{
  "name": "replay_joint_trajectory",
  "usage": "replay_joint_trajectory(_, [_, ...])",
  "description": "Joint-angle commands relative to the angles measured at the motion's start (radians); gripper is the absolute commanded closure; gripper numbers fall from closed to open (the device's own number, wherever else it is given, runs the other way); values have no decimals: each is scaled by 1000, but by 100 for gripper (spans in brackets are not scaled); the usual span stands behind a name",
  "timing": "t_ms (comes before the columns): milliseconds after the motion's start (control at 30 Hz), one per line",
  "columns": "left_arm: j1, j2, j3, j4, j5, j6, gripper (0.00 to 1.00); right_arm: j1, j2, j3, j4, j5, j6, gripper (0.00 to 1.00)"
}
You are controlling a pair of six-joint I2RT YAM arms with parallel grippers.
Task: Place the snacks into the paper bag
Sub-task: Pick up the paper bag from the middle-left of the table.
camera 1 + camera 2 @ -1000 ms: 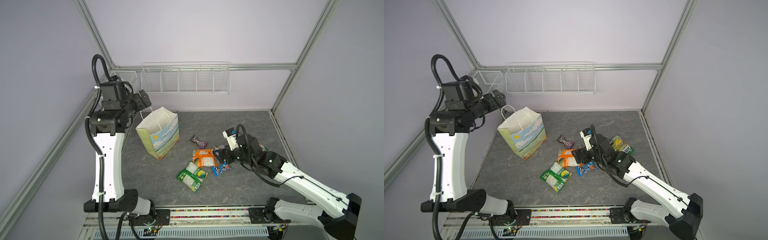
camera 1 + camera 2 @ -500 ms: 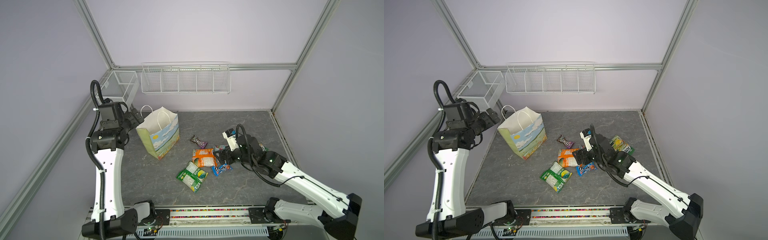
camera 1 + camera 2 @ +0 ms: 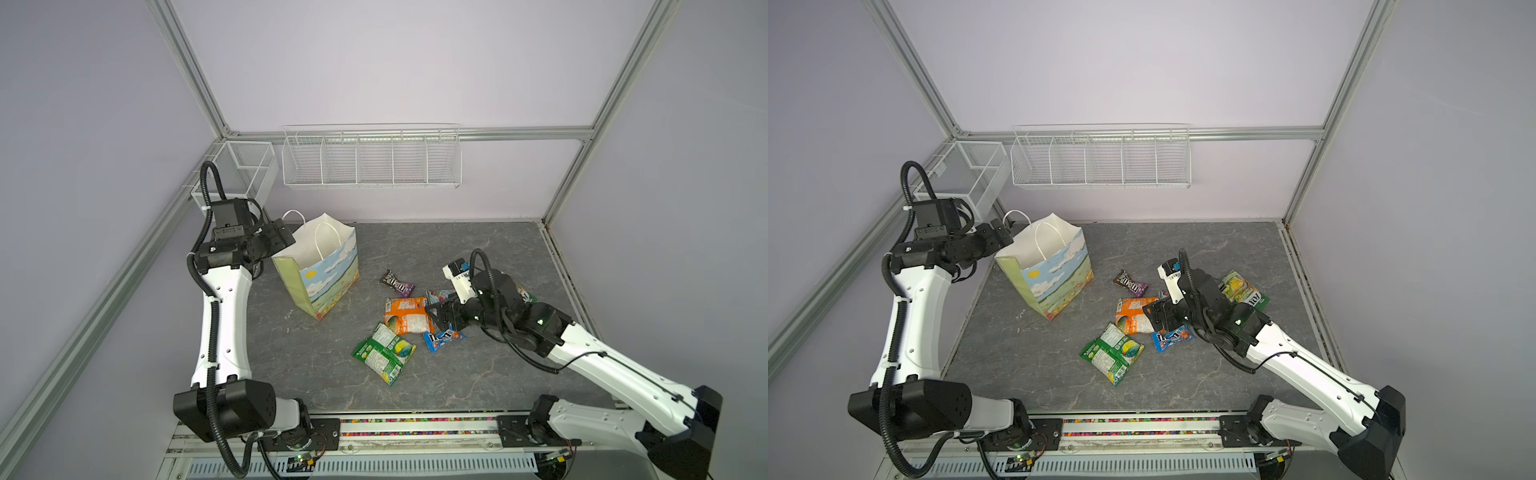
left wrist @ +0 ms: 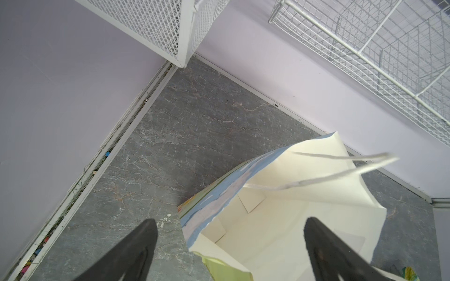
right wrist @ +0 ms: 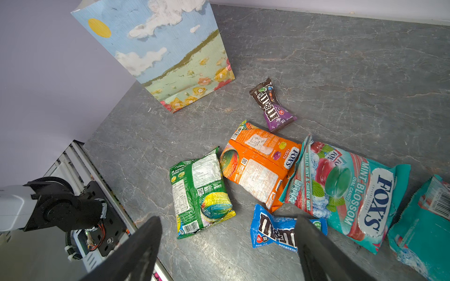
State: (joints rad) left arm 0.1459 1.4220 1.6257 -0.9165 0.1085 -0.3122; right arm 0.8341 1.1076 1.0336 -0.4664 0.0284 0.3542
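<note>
Left wrist showing bag (image 4: 316, 155), white inside; left gripper (image 4: 230, 222) spread, straddling rim. Right wrist showing FOX'S pouch (image 5: 341, 189), half-hidden in top views; right gripper (image 5: 227, 219) spread, hovering over blue pack (image 5: 272, 231). Bag standing 10 o'clock of snacks (image 3: 405, 316).

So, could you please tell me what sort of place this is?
Most likely a robotics lab test cell: plain panels in an aluminium frame enclose a grey tabletop, a left arm and right arm are mounted on a rail at its front edge, and white wire baskets hang on the walls.
</note>
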Motion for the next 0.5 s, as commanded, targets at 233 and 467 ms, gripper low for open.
replay_joint_trajectory(233, [-16,170,124,-52,80,84,16,7,20,-18,45,-13,-24,12])
replay_joint_trajectory(467, [-77,317,292,-165,35,143,28,6,19,-18,45,-10,-25,12])
